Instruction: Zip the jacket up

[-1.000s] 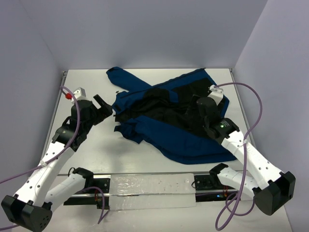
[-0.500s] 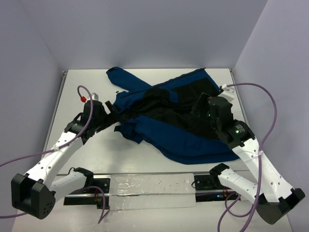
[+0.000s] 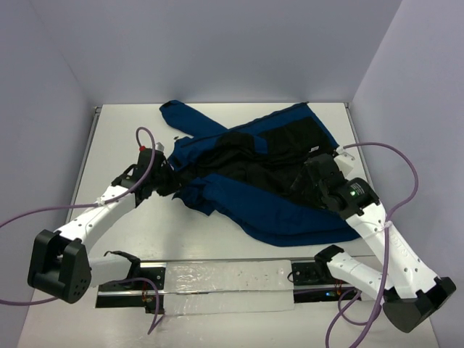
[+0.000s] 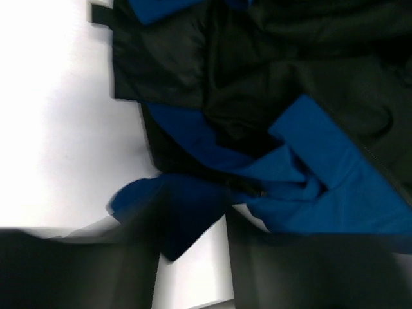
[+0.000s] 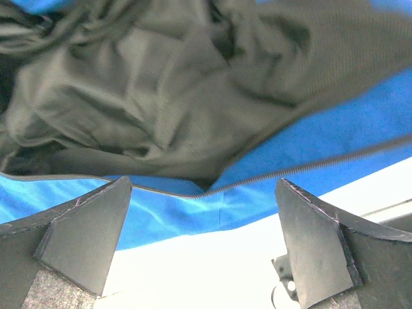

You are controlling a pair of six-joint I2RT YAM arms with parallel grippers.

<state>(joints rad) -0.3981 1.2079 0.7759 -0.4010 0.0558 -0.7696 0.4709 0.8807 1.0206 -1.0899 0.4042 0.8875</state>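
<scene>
The right end effector gapes wide over the crumpled navy fabric jacket, its black lining showing. The left end effector straddles a soft blue fold; blur hides any grip. The jacket sprawls mid-way across the smooth pale worktop, with plain lavender walls beyond.

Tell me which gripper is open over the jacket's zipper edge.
The right gripper: its fingers stand wide apart over the zipper, holding nothing. The left gripper has its fingers closer together, flanking a blue fold of the jacket.
</scene>
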